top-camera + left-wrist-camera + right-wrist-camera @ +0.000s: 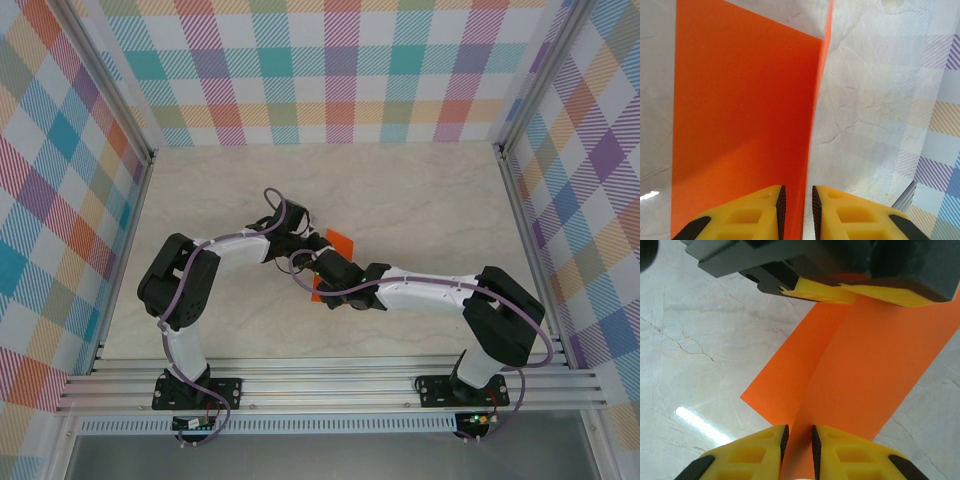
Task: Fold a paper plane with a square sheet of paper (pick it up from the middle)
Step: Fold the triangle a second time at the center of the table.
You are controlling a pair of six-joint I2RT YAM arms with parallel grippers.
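The left gripper has its yellow fingers drawn close together on the orange sheet of paper, with a raised fold of the sheet running up between them. In the right wrist view this same gripper pinches the far end of the sheet from above. The right gripper has its jaws closed in on the near end, and the crease passes between the black pads.

The sheet spans from one gripper to the other. It is creased lengthwise, so that one panel overlaps the other, and one corner points down toward the pale marbled table.

From the top camera both arms meet near the middle of the table, with orange paper showing on either side of the wrists. Plaid-patterned walls enclose the workspace.
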